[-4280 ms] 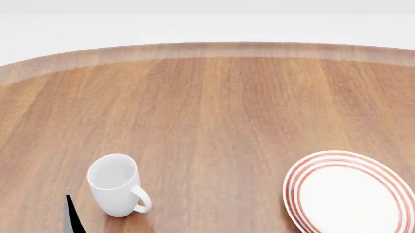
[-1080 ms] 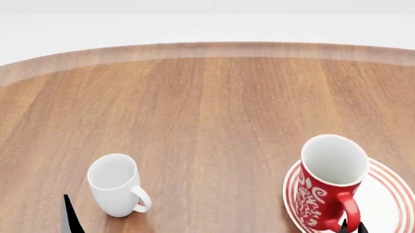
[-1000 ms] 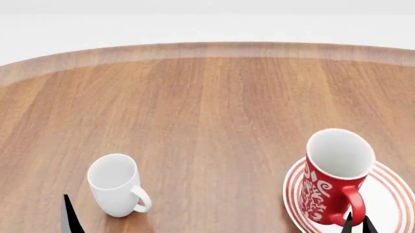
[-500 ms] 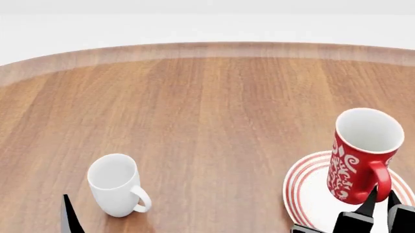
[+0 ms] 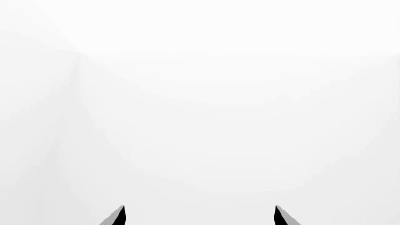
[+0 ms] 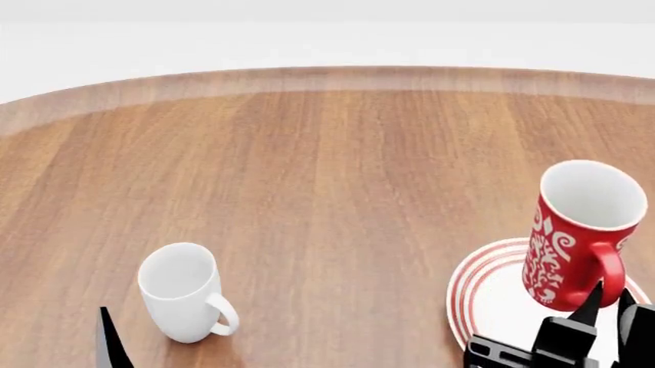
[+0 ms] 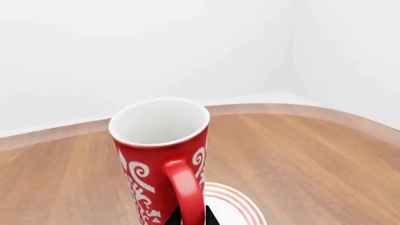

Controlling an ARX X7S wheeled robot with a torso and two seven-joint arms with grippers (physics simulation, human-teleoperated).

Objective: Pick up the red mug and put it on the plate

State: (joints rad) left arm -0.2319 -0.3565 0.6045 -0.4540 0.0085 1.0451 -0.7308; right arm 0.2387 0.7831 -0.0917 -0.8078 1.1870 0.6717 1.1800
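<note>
Right gripper (image 6: 606,303) pinches the red mug (image 6: 578,224) by its handle, holding it upright above the plate (image 6: 492,299) while raising it.

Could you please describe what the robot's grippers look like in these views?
Both are black. The left gripper shows only two thin, pointed, wedge-shaped fingertips. The right gripper has similar tapering black fingers on a blocky black body with faint ridged detail. No cables or markings are visible.

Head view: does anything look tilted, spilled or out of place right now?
Only the red mug is askew: it leans in the right tool, which grips its handle, above the plate. The white mug stands upright on the table. Nothing spilled.
</note>
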